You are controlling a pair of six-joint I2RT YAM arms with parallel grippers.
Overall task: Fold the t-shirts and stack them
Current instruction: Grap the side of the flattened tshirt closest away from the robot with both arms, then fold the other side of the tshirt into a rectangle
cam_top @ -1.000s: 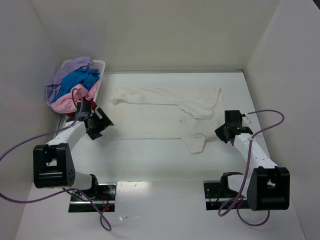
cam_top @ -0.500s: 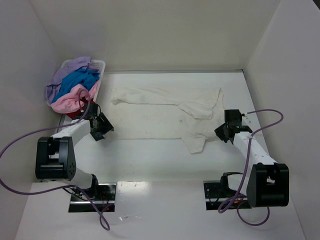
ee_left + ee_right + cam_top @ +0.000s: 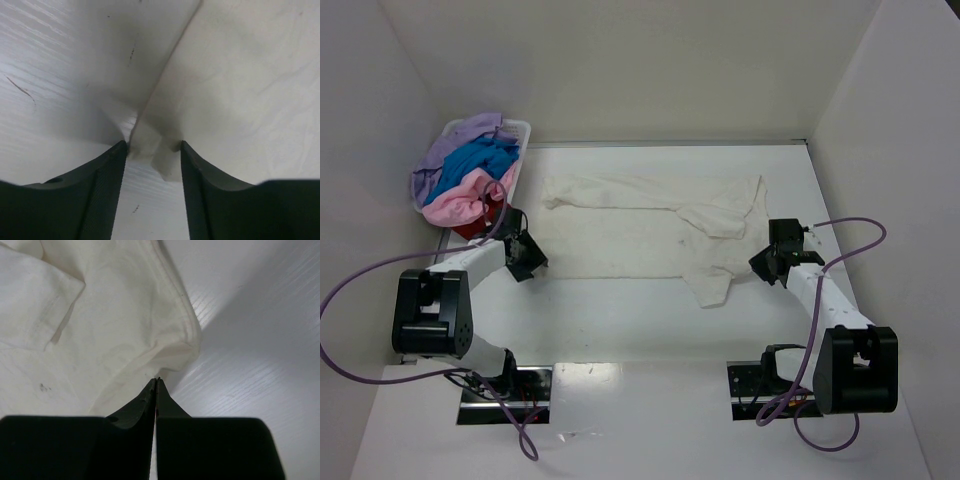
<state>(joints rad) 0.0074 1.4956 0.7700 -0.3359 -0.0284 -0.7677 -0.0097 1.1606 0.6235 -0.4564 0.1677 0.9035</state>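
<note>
Cream-white t-shirt (image 3: 650,235) lay spread on table (image 3: 620,330), mid-far. Left gripper (image 3: 152,150) at near-left corner, jaws apart, cloth corner between them. Right gripper (image 3: 156,382) at right hem, jaws pressed together; whether cloth was pinched, unclear. Lilac, blue, pink shirts (image 3: 470,175) heaped in basket (image 3: 523,128), far left.

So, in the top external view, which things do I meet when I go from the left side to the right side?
White plastic basket heaped with lilac, blue and pink cloth t-shirts → left arm's black fingers → cream-white cloth t-shirt, spread out → right arm's black fingers.
</note>
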